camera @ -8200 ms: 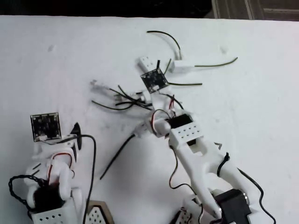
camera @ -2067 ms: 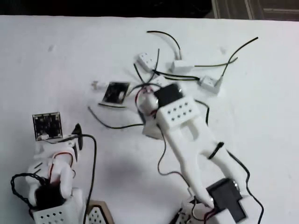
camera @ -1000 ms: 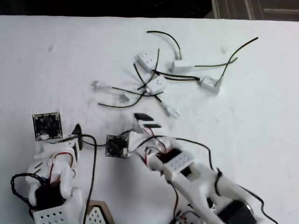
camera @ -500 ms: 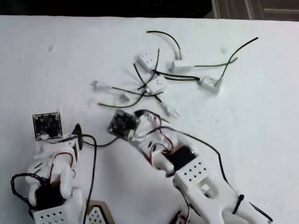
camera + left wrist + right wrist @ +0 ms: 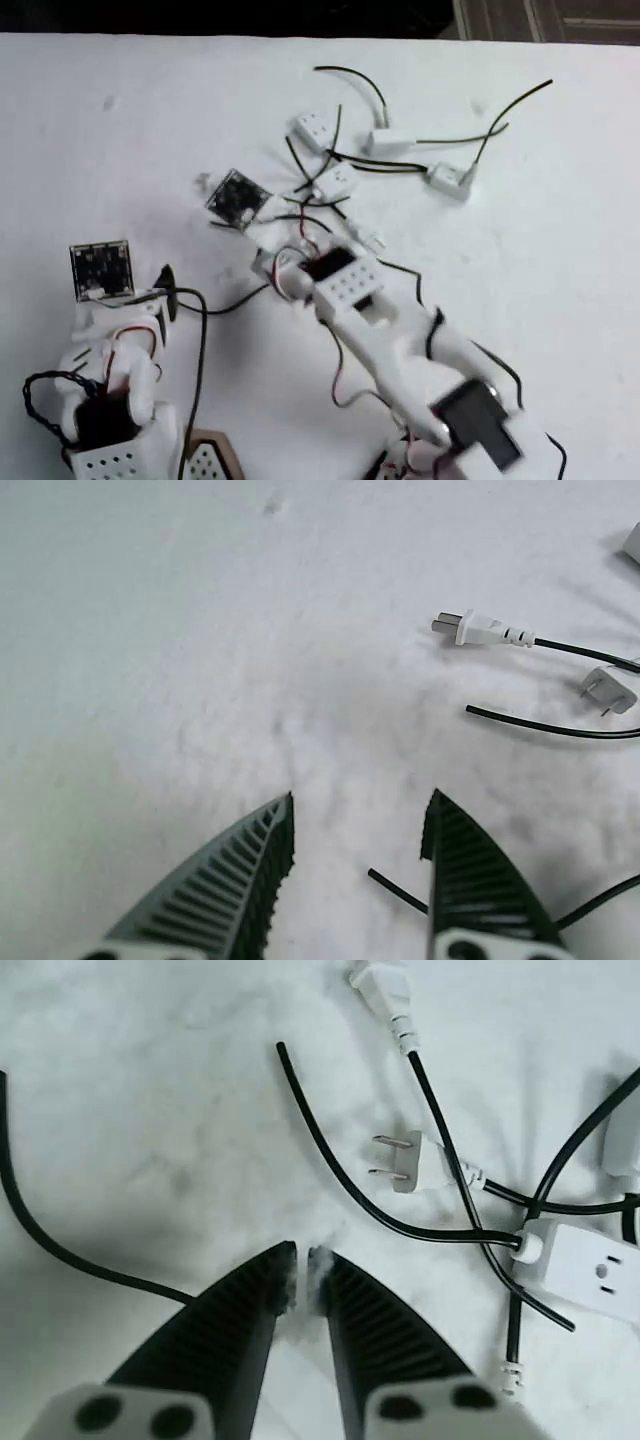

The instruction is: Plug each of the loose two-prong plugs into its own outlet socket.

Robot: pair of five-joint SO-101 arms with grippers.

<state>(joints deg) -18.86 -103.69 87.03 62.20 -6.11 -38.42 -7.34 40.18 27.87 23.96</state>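
Observation:
My right gripper (image 5: pixel 303 1260) is shut on nothing, low over the white table. Just beyond its tips lies a white two-prong plug (image 5: pixel 405 1165) on a black cord. A second plug (image 5: pixel 385 985) lies farther off, and a white outlet socket (image 5: pixel 590 1275) is off to one side. My left gripper (image 5: pixel 360 810) stands open and empty at the front left. Ahead of it lie a white plug (image 5: pixel 480 630) and another small plug (image 5: pixel 610 690). From above, the right arm's wrist board (image 5: pixel 238 197) hangs over the left end of the cord tangle. Plugs and one outlet socket (image 5: pixel 338 180) lie there.
More white sockets sit at the back: one (image 5: pixel 315 128), one (image 5: pixel 392 140), one (image 5: pixel 447 180), all trailing black cords. A loose plug (image 5: pixel 372 240) lies beside the right arm. The left arm's body (image 5: pixel 110 340) stays at the front left, with a black cable (image 5: pixel 200 340) beside it.
The right arm has swung from the table's front middle back and slightly to the left, over the plugs. Its gripper is empty. The left arm has not moved.

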